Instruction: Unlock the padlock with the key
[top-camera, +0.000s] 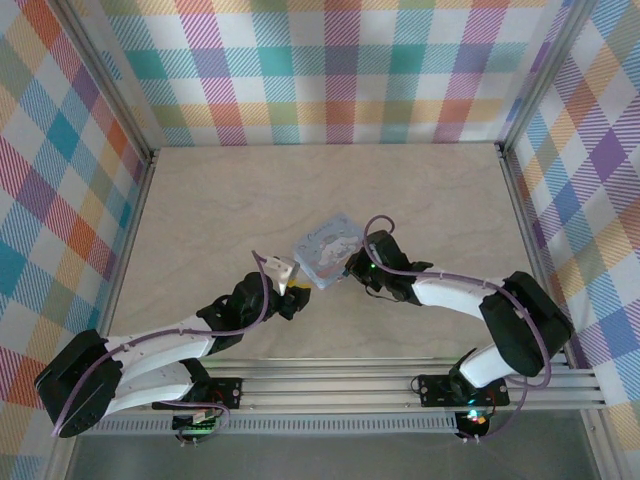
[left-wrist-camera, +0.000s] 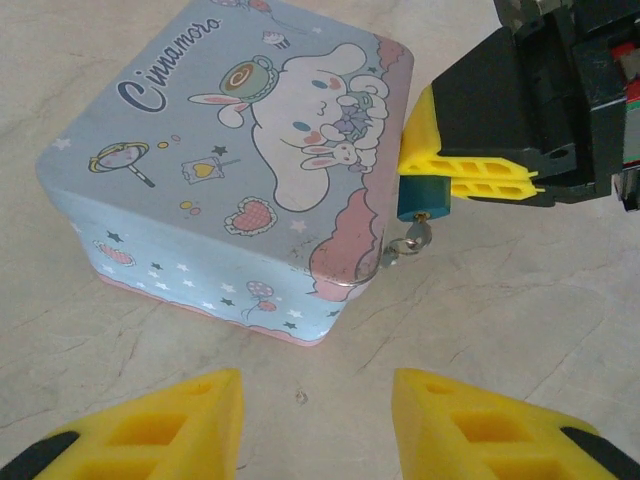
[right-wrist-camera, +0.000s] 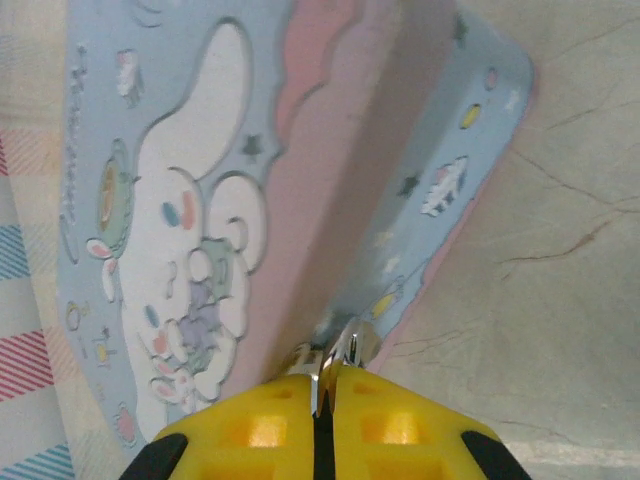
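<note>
The tiny teal padlock (left-wrist-camera: 424, 200) is held at the front corner of the pale blue cartoon tin box (left-wrist-camera: 230, 170), with a shiny metal end of its own. My right gripper (right-wrist-camera: 325, 385) is shut on the padlock (right-wrist-camera: 345, 348), pressed up to that same corner. In the left wrist view its yellow fingers (left-wrist-camera: 470, 178) sit directly on top of the padlock. Whether the key is in the lock I cannot tell. My left gripper (left-wrist-camera: 315, 390) is open and empty, low over the table just short of the box.
The box (top-camera: 325, 250) sits mid-table between my left gripper (top-camera: 287, 272) and my right gripper (top-camera: 350, 270). Bare beige table (top-camera: 420, 190) stretches behind it to the plaid walls. The arm bases and a metal rail (top-camera: 330, 390) run along the near edge.
</note>
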